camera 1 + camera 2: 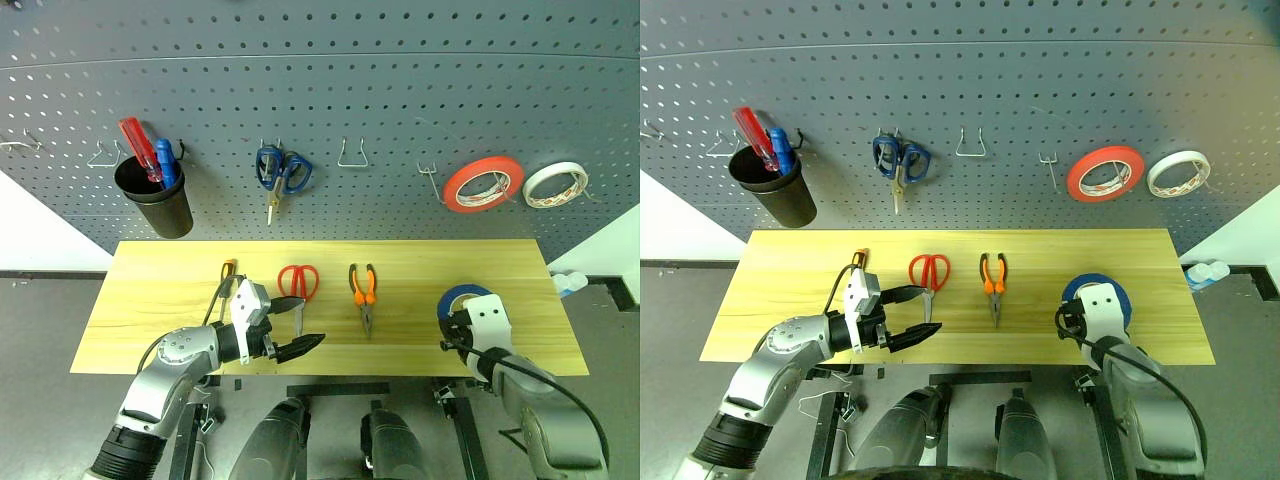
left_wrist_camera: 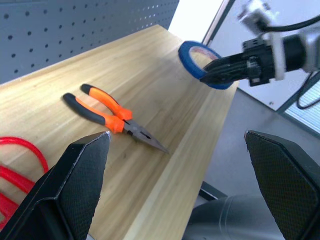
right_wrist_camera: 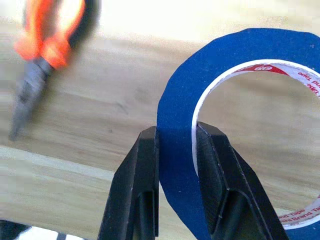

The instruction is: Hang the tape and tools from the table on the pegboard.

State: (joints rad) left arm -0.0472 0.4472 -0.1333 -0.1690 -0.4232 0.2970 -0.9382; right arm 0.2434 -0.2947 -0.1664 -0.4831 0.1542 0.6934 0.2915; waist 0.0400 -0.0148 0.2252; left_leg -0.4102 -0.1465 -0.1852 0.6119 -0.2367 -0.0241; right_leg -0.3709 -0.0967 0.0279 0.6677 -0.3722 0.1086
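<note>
Right wrist view: right gripper (image 3: 176,165) clamps its 2 fingers across the blue tape roll's (image 3: 240,50) band, lifting it off the table (image 1: 420,262) at lower right for hanging; left gripper (image 1: 296,322), jaws apart, waits beside the red-handled scissors (image 1: 297,283).

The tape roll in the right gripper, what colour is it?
Blue, with a white inner core; the tape roll shows best in the right wrist view.
</note>
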